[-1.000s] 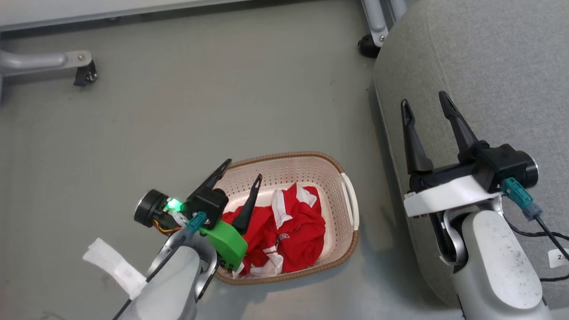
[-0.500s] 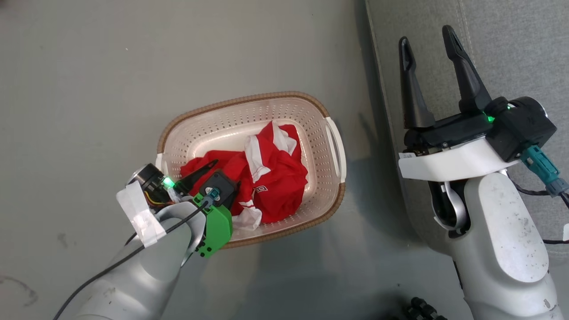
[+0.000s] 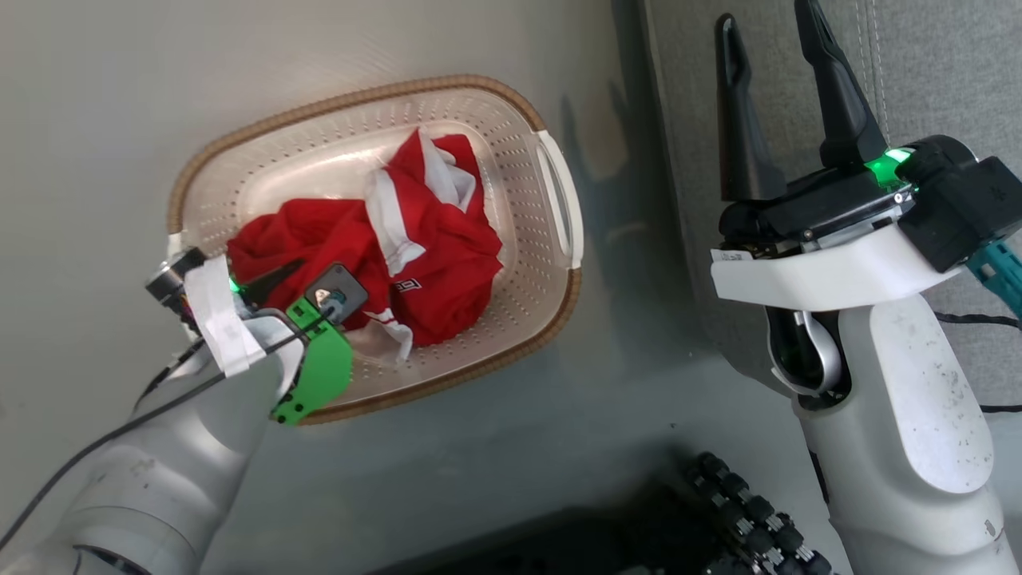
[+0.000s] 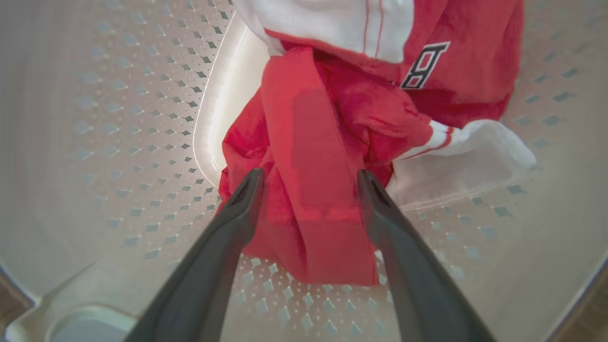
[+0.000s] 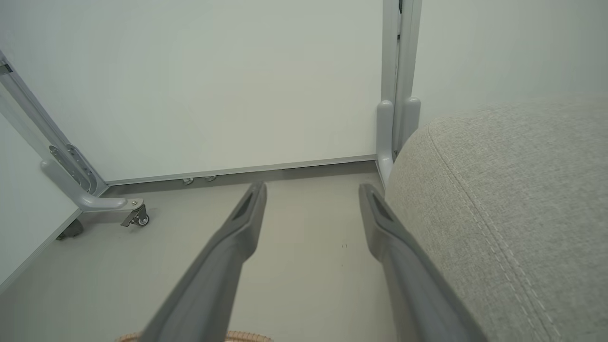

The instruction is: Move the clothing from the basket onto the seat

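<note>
The basket (image 3: pixel 359 94), cream with a brown rim, stands on the floor left of the seat (image 3: pixel 942 72). In it lies the clothing (image 3: pixel 435 263), red fabric with white trim, bunched up. My left gripper (image 3: pixel 275 286) reaches down into the basket's near left end. In the left wrist view it (image 4: pixel 309 175) is open, its two fingers on either side of a fold of the red clothing (image 4: pixel 313 142), with the perforated basket wall (image 4: pixel 118 142) around. My right gripper (image 3: pixel 765 16) hangs open and empty over the seat's left edge; it (image 5: pixel 312 187) points along the floor beside the seat (image 5: pixel 513 199).
Pale panels on grey frames stand beyond the floor, one foot with a caster (image 5: pixel 135 216), and an upright post (image 5: pixel 396 118) sits by the seat's far corner. A dark ribbed part of my base (image 3: pixel 742 519) shows at the bottom. A black cable (image 3: pixel 966 319) crosses the seat.
The head camera has tipped down and closer, so the whole picture shifted. My left gripper has dropped from above the basket's rim into the basket, onto the red clothing. Both grippers stayed open.
</note>
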Controlling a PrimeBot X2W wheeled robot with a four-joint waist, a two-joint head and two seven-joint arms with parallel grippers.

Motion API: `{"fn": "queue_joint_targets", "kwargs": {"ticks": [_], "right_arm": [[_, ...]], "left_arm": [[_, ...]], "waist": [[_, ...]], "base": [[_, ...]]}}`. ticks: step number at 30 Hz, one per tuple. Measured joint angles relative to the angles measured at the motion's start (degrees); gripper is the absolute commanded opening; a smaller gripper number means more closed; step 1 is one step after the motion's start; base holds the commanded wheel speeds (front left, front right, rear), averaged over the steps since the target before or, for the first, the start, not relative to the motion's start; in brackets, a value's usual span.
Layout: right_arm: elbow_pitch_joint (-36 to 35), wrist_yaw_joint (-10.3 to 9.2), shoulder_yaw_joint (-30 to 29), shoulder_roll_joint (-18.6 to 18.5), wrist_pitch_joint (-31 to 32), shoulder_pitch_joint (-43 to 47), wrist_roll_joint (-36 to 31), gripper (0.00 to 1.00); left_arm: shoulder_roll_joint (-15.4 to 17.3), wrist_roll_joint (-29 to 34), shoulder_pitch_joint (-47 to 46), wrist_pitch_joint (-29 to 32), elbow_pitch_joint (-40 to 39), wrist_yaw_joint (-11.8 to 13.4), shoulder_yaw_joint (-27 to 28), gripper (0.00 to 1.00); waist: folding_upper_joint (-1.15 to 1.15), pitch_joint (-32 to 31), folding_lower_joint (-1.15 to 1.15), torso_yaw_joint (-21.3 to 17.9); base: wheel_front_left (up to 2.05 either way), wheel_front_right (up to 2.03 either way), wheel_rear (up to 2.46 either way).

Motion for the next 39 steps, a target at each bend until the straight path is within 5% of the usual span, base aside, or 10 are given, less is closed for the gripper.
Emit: {"fn": "queue_joint_targets", "kwargs": {"ticks": [12, 13, 14, 15, 26, 39], "right_arm": [[-0.8, 0.0, 2.2, 0.0, 0.0, -1.1, 4.6, 1.0], [-0.8, 0.0, 2.3, 0.0, 0.0, -1.2, 5.0, 1.0], [-0.8, 0.0, 2.4, 0.0, 0.0, -1.3, 5.2, 1.0], [-0.9, 0.0, 2.4, 0.0, 0.0, -1.3, 5.3, 1.0], [-0.1, 0.0, 1.9, 0.0, 0.0, -1.2, 3.6, 1.0], [3.0, 0.0, 0.1, 0.1, 0.0, 2.4, -3.1, 1.0]], "left_arm": [[4.1, -3.0, -3.8, 12.3, 2.0, 0.0, -5.6, 1.0], [4.4, -3.6, -3.8, 12.9, 2.1, 0.0, -5.9, 0.92], [4.7, -4.0, -3.8, 13.3, 2.1, 0.0, -6.6, 0.4], [4.8, -4.2, -3.9, 13.6, 2.1, 0.0, -7.2, 0.0], [5.8, -7.9, -4.9, 10.8, 0.3, 0.0, -12.2, 0.0], [0.3, -13.1, -3.9, -2.0, -2.2, 1.0, -9.7, 0.0]], "waist": [[0.0, 6.2, 0.0, -5.8], [0.0, 6.4, 0.0, -6.2], [0.0, 6.7, 0.0, -6.6], [0.0, 6.9, 0.0, -7.0], [0.0, 6.0, -0.01, -7.1], [0.0, -2.3, -0.02, -2.1]], "base": [[0.0, 0.0, 0.0], [0.0, 0.0, 0.0], [0.0, 0.0, 0.0], [0.0, 0.0, 0.0], [0.0, 0.0, 0.0], [0.0, 0.0, 0.0]]}}
